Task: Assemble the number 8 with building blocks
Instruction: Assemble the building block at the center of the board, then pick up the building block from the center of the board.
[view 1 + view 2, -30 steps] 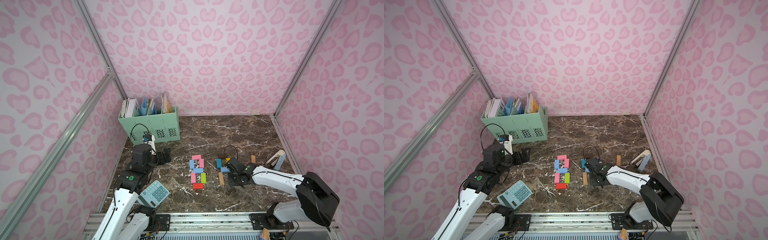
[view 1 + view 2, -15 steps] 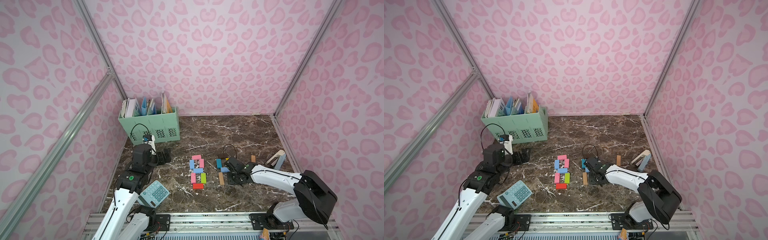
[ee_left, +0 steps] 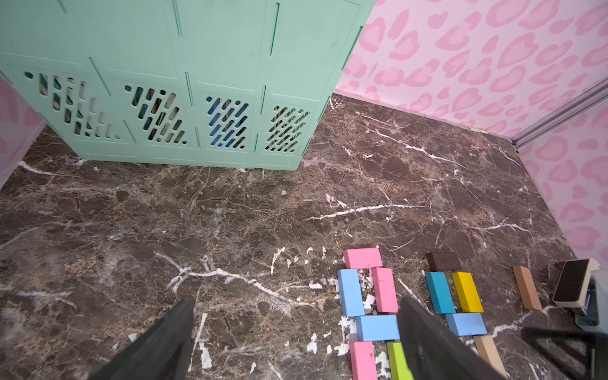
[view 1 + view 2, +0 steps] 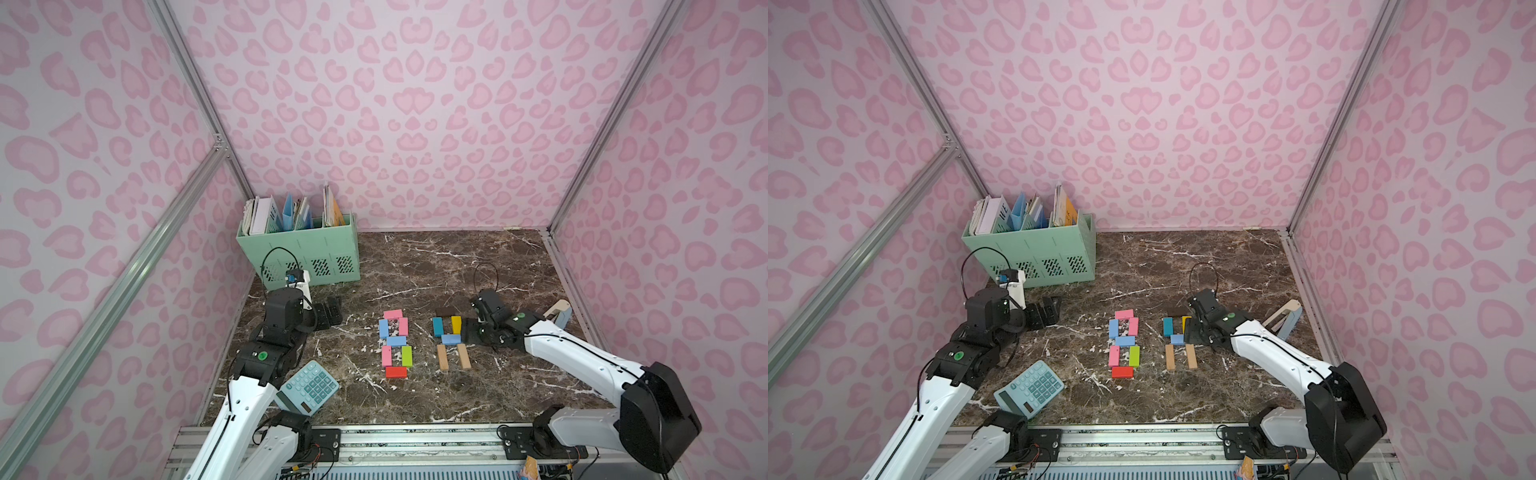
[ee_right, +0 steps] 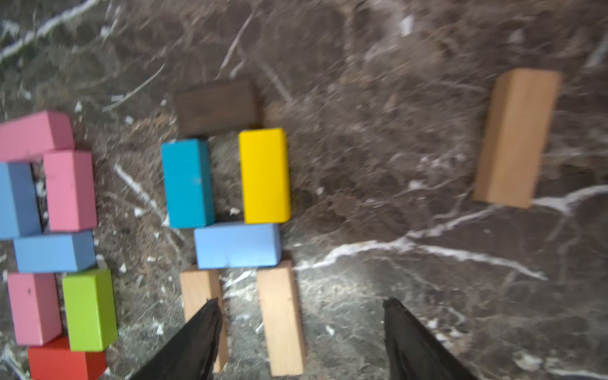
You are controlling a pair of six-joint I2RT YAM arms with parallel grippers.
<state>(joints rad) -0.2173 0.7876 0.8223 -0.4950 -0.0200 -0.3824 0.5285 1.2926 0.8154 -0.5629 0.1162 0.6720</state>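
Marble counter (image 4: 457,266), L to R.

Back-L corner: green box (image 4: 307,249). Nr front-L corner: calculator (image 4: 309,388). Both sit clear of the work area.

L claw (image 4: 332,312) is raised, just in front of box, jaws wide, empty. Prob. parked there so mid-counter stays free.

Mid-counter: full 8 (image 4: 395,340), seven blocks flat, ends touching or nearly; pink top, red base. Reads as done.

Just R of it: part 8 (image 4: 451,338). Brown bar (image 4: 444,311) on top, teal (image 4: 437,327) + yellow (image 4: 456,324) as uprights, blue bar across the middle, two wood legs (image 4: 443,356) below. No base bar, so lower loop is open toward front edge.

R claw (image 5: 302,301) is close by part 8's R side, jaws apart, nothing between them.

Spare wood block (image 5: 516,138) lies flat, alone, toward R edge, well apart from part 8. Likely the missing base: needs pick, turn crosswise, set against leg ends w/o nudging them.
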